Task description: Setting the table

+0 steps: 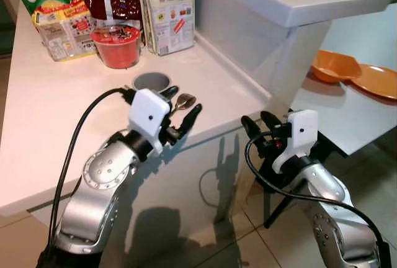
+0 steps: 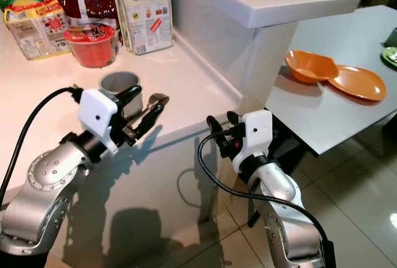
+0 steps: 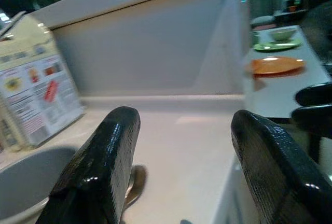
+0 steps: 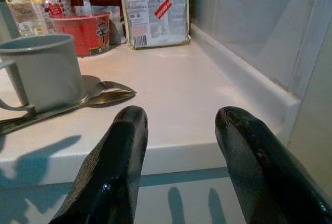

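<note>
Both eye views are bright and fairly sharp, with the white surface [image 1: 43, 125] washed pinkish near the camera and dark, hard-edged arm shadows falling on the cabinet front and floor tiles [image 2: 347, 175] below it, which carry a small patch of glare. The left wrist view is dim and soft: the carton [image 3: 31, 99] and the orange plate [image 3: 275, 65] beyond the surface are blurred, and the near black fingers [image 3: 98, 172] are out of focus with small highlights. The right wrist view is clearer, the left gripper casting a shadow on the surface.
</note>
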Robot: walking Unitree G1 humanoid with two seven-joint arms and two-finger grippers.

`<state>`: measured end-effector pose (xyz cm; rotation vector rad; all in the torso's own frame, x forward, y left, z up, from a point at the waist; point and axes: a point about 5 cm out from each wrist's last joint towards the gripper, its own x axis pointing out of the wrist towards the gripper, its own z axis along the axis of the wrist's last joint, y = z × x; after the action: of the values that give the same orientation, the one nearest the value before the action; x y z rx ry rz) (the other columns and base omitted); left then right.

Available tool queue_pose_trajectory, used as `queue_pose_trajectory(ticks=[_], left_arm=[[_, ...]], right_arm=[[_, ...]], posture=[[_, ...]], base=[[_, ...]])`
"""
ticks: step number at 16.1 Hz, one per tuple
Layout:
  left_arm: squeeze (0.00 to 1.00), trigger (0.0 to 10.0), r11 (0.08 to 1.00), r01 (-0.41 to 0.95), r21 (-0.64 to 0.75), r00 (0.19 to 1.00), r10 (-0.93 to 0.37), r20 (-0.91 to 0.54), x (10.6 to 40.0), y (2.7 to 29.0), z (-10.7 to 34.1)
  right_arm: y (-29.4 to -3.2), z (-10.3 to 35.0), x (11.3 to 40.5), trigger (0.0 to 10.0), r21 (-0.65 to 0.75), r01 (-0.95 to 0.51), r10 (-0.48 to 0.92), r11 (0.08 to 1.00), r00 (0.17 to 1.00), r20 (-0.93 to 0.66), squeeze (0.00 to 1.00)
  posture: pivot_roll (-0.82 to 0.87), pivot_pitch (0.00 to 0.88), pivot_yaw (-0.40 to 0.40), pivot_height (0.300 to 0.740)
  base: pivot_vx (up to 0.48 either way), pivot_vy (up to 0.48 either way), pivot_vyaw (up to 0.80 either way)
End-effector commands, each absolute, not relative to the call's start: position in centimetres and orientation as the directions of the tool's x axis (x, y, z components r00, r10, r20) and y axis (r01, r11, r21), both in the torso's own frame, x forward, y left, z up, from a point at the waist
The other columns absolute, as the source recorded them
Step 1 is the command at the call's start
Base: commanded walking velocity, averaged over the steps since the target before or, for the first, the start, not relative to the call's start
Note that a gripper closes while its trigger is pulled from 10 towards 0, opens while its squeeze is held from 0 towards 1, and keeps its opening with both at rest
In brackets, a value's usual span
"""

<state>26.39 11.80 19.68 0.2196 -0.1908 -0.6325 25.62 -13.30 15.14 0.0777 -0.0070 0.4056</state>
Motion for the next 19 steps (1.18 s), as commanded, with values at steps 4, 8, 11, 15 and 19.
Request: queue_pose_trajectory(ticks=[4, 8, 11, 15, 19], left_arm=[[0.0, 10.0, 0.778, 0.538, 0.325, 0.817, -0.576, 0.029, 28.5, 11.7, 18.9], [0.0, 10.0, 0.76, 0.55, 0.346, 0.824, -0.562, -0.074, 31.1, 11.3, 17.8], [0.0, 10.0, 0.767, 0.521, 0.376, 0.847, -0.518, -0.118, 32.2, 11.8, 17.2], [0.0, 10.0, 0.818, 0.387, 0.425, 0.919, -0.378, -0.11, 34.1, 14.0, 17.3], [0.0, 10.0, 0.82, 0.298, 0.488, 0.954, -0.277, -0.117, 35.0, 15.6, 17.1]], right_arm=[[-13.5, 15.5, 25.5, 10.0, 0.079, -0.412, 0.411, 0.908, 0.911, 0.028, 0.0], [-13.3, 15.5, 25.3, 10.0, 0.083, -0.431, 0.431, 0.899, 0.902, 0.019, 0.0], [-13.3, 15.4, 25.3, 10.0, 0.083, -0.425, 0.426, 0.901, 0.905, 0.013, 0.0], [-13.4, 15.3, 25.2, 10.0, 0.087, -0.417, 0.418, 0.905, 0.908, 0.007, 0.0], [-13.5, 15.3, 25.1, 10.0, 0.086, -0.418, 0.419, 0.904, 0.908, 0.003, 0.0]], posture=[[0.06, 0.0, -0.034, 0.74], [0.05, 0.0, -0.03, 0.74], [0.05, 0.0, -0.026, 0.74], [0.05, 0.0, -0.026, 0.74], [0.04, 0.0, -0.028, 0.74]], base=[[0.0, 0.0, 0.0], [0.0, 0.0, 0.0], [0.0, 0.0, 0.0], [0.0, 0.0, 0.0], [0.0, 0.0, 0.0]])
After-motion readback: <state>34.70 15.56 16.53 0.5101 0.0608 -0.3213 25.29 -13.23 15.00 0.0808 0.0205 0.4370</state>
